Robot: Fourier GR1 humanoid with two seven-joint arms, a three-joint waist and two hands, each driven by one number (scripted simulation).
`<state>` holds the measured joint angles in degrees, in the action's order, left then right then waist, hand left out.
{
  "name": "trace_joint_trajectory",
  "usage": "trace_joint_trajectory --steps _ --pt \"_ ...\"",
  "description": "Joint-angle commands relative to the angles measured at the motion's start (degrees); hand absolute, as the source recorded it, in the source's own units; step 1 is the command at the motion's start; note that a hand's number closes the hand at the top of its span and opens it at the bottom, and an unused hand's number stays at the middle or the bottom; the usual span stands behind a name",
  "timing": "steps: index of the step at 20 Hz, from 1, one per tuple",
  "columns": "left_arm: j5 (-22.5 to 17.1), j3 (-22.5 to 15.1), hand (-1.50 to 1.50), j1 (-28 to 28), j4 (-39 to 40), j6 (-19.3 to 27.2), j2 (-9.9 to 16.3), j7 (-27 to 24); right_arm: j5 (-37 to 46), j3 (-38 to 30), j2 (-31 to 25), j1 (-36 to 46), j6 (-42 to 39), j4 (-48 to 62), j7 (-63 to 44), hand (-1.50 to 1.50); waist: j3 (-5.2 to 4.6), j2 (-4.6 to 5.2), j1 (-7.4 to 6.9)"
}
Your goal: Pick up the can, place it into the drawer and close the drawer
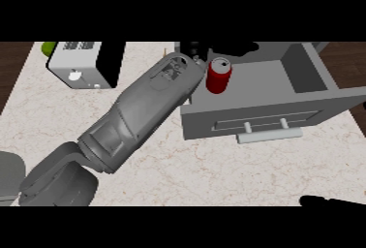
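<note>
Reaching over the drawer's back left corner, the left hand (191, 48) shows only as a few black fingers (194, 47) past the end of its grey forearm (143, 109); the forearm hides most of them, so whether they are curled or straight cannot be told. They sit just behind the can's top, reaching to its right, and contact between them cannot be made out.

The can (219, 75) is red with a silver rim and lid. It stands upright inside the open drawer (286, 104), at the tray's left side near the front, close against the forearm's end.

The drawer is grey, pulled out over the counter (214, 169), with a flat front panel and a pale bar handle (271, 134) on two short posts. Its walls rise around a bare grey floor to the right of the can.

The forearm runs diagonally from the lower left up to the drawer. At the counter's far left stands a white box (75, 63) with a black side, and a bit of green shows behind it.

The right hand (332, 202) shows as a black shape at the lower right edge; its fingers cannot be read.
</note>
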<state>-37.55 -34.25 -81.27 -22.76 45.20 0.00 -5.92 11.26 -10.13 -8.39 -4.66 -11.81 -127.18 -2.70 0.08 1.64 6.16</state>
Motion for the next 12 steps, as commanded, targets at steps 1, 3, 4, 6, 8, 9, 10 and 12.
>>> trace_joint_trajectory --steps 1,3,4,6,8,9,10,12 --pt "-2.32 0.89 -1.5 -1.07 -0.83 0.06 0.0 -0.46 6.37 1.14 -1.34 -0.08 0.77 1.05 4.4 -1.5 0.04 -0.28 -0.83" --pt "-3.09 0.72 -1.5 -2.4 -2.0 1.91 0.0 -0.02 12.63 4.28 -2.5 3.26 1.77 1.62 2.1 -1.5 -0.03 -0.26 -1.5" --pt "-2.78 0.49 -1.5 0.43 -2.05 1.47 0.0 -2.96 13.53 3.39 -4.2 4.09 1.24 2.76 2.45 -1.5 -0.04 -0.36 -2.28" --pt "-3.03 -0.3 -1.5 -0.87 -2.03 3.27 0.0 -2.24 17.47 4.91 -4.59 2.29 1.77 2.44 3.81 -1.5 0.0 -0.54 -1.83" --pt "-3.03 0.3 -1.5 -1.16 -1.66 2.01 0.0 -2.64 21.96 6.47 -6.01 3.94 2.22 5.23 4.52 -1.5 -0.03 -0.66 -3.21" --pt "-3.12 0.83 -1.5 -2.7 -0.09 1.84 0.0 -1.44 25.97 8.52 -5.72 4.82 3.47 5.08 3.25 -1.5 -0.05 -0.59 -3.36" --pt "-2.22 -0.13 -1.5 -2.85 -0.63 3.01 0.0 -1.37 27.36 8.08 -6.86 2.75 3.59 6.31 5.62 -1.5 -0.02 -0.93 -3.69" --pt "-2.97 -0.67 -1.5 -0.35 -2.29 3.04 0.0 -2.2 34.41 12.98 -5.13 8.49 5.7 10.2 1.31 -1.5 -0.08 -0.8 -4.72"
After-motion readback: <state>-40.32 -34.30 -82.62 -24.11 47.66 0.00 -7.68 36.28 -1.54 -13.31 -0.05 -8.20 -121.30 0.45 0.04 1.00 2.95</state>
